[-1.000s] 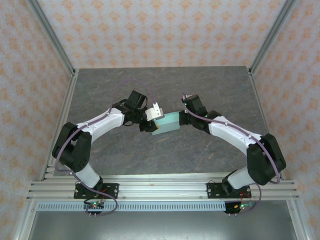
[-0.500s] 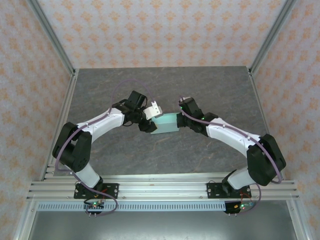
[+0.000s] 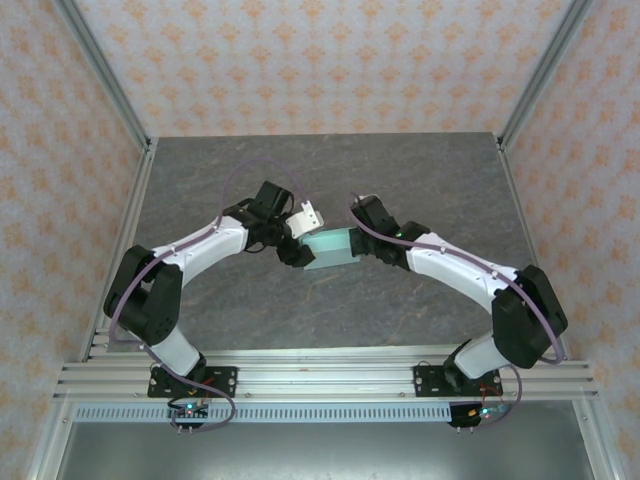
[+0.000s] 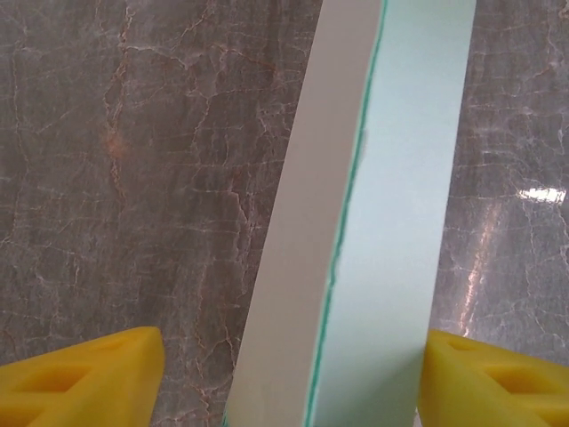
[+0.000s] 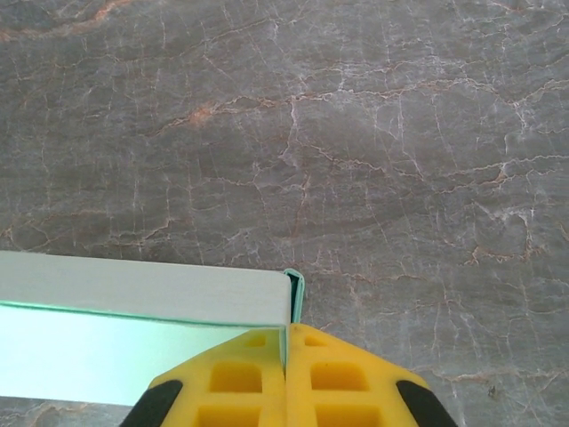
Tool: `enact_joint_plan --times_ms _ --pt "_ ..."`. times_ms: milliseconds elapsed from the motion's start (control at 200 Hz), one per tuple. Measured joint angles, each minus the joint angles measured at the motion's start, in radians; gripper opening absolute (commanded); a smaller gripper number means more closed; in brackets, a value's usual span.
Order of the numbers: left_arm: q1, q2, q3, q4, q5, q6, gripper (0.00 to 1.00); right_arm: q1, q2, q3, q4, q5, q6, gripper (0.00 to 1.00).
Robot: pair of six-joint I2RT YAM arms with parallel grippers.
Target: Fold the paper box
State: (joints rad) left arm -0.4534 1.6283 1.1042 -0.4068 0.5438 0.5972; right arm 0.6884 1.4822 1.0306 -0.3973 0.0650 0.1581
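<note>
The paper box (image 3: 332, 247) may droop over our table's (image 3: 200, 200) middle: right gripper (image 5: 286, 333) pinches one wall (thin), left gripper (image 4: 293, 365) spread.

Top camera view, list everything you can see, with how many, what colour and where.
Paper box: one, pale mint-green, mid-table between the two claws.
Table: one, dark grey marbled, under everything.
Walls: three, pale with an orange pattern, behind and at both sides.
Frame rails: silver metal, along the near edge.
Cables: purple, looping along both arms.
Arms: two, white with black joints, left arm and right arm, bases at the near edge.
Left claw: one, yellow fingers, open around the box's left end.
Right claw: one, yellow fingers, shut on the box's right edge.
</note>
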Motion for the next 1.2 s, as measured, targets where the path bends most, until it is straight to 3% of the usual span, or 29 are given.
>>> enact_joint_plan --times_ms 410,761,1201 --pt "0.018 -0.09 -0.055 0.029 -0.003 -0.086 0.72 0.007 0.028 0.012 0.013 0.027 0.026 0.0" --pt "0.016 -0.204 -0.112 0.075 -0.099 -0.382 0.43 0.012 0.033 0.017 0.011 0.034 0.03 0.0" --pt "-0.015 -0.158 -0.089 0.048 -0.167 -0.443 0.18 0.013 0.033 0.017 0.011 0.037 0.03 0.0"
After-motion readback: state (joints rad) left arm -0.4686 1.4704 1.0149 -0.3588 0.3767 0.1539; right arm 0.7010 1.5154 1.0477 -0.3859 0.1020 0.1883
